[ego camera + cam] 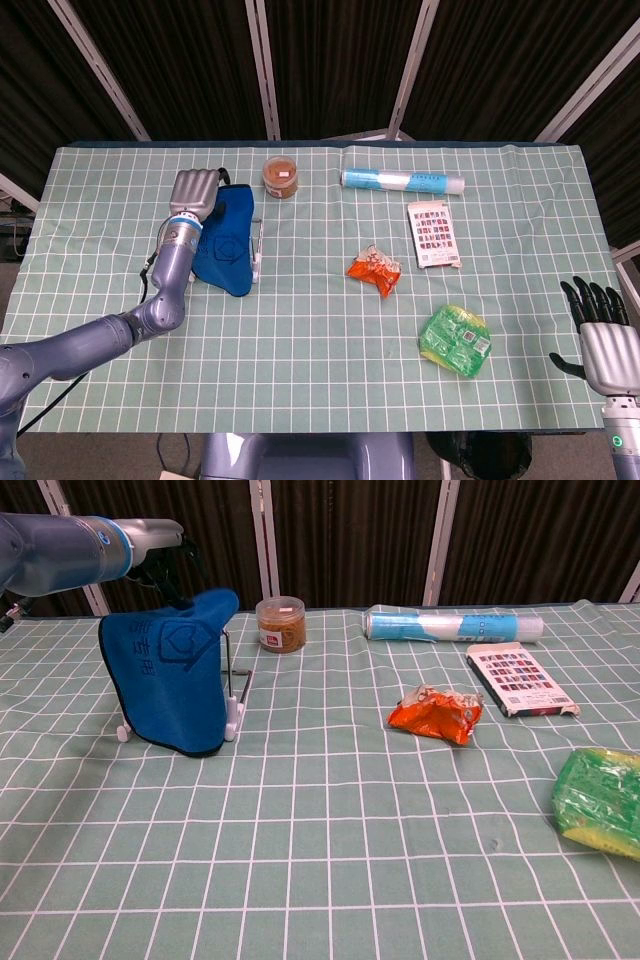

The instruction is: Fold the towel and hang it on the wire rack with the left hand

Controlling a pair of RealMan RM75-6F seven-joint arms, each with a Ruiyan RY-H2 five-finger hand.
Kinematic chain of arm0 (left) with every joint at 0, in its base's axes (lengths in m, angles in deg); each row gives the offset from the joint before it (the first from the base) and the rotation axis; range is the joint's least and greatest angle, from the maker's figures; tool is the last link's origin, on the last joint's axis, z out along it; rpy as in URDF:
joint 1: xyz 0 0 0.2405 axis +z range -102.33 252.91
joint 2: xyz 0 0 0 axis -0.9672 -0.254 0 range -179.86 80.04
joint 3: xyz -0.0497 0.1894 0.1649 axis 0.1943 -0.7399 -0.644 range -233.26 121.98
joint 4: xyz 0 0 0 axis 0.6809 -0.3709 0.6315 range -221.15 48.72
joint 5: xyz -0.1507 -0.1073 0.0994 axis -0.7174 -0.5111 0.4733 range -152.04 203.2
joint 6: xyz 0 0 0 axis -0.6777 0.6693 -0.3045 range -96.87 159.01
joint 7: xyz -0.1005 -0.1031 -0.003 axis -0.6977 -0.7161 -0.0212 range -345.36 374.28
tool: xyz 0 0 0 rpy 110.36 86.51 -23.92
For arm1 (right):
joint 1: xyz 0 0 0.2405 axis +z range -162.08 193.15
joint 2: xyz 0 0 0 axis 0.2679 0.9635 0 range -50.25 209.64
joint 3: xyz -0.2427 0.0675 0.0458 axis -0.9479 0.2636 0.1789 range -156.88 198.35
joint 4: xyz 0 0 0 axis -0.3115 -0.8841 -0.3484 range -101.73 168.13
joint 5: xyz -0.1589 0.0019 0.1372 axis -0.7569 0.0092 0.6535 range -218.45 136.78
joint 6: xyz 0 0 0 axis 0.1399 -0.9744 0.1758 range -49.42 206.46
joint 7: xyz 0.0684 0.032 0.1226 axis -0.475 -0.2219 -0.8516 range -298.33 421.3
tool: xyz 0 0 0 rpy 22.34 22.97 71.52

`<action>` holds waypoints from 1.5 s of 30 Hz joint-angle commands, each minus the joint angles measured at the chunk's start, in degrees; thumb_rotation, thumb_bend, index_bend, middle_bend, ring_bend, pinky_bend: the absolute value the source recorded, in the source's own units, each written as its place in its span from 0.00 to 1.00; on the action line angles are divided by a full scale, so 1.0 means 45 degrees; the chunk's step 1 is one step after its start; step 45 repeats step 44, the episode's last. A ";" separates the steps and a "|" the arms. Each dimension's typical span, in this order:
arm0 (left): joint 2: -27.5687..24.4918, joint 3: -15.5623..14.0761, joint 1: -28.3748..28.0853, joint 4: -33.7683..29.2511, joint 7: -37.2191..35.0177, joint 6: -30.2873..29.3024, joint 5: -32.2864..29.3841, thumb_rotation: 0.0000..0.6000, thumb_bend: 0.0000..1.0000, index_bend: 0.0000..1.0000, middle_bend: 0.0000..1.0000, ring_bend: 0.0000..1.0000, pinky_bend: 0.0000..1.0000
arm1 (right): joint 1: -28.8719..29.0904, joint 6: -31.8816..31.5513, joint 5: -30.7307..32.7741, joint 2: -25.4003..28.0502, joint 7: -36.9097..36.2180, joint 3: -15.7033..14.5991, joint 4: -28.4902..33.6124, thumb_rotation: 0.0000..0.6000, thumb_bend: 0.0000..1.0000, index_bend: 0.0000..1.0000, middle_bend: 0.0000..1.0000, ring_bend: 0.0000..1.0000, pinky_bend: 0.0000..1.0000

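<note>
Blue towel (165, 675) is hanging draped over the wire rack (236, 690) at the left rear of the tabletop (300, 330), its front panel falling almost to the tabletop surface and its printed logo facing the chest camera. In the head view the towel (224, 245) is covering most of the rack (257, 252), leaving only the right-hand wires exposed. White rack feet are showing on both sides of the towel's lower edge in the chest view.

Left hand (194, 190) is positioned at the towel's top edge, directly behind the rack. In the chest view the left hand (165, 552) is reaching in from the left with dark fingers (185, 565) pointing down onto the upper fold; whether they are pinching the cloth or only touching it cannot be told.

Right of the rack, a brown jar (282, 176) is standing at the rear. Further right, a blue-and-white tube (402, 181) is lying on its side along the rear edge. An orange packet (374, 269) is lying near the centre. A printed card box (434, 234) is lying flat beside it to the right. A green packet (454, 339) is lying nearer the front.

Right hand (602, 340) is hanging off the tabletop's front right corner, fingers spread apart and holding nothing.
</note>
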 commanded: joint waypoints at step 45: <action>-0.6216 -0.5107 1.0823 -0.9973 -0.4351 -1.0623 1.1301 1.00 0.03 0.00 0.00 0.00 0.00 | -0.0361 -0.1256 -0.1917 0.0522 -0.1009 -0.0469 0.0589 1.00 0.00 0.00 0.00 0.00 0.00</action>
